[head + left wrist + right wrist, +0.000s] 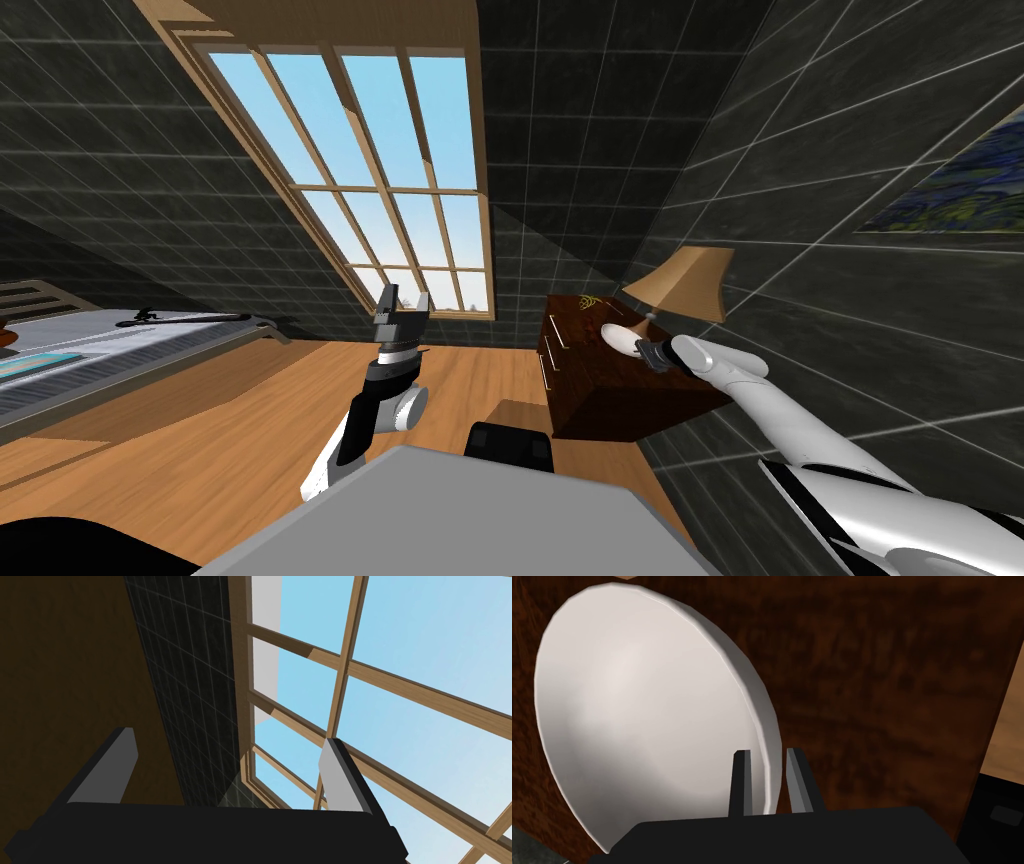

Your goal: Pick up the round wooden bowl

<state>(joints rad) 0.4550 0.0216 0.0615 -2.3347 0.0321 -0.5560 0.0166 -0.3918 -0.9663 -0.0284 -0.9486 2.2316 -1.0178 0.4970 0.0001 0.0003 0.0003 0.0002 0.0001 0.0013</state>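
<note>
Right jaws are pinched on the near rim of the white bowl [637, 726], one blade inside, one outside, bowl resting on the dark dresser [892, 676] by the lamp [680, 285], left jaws open well away, so a straight lift looks next.

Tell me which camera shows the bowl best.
The right wrist view: the white bowl sits close and large, its rim pinched by the right gripper. The head view shows it small on the dark wooden dresser, partly behind that gripper. The left gripper, raised and open, points away from it.
</note>
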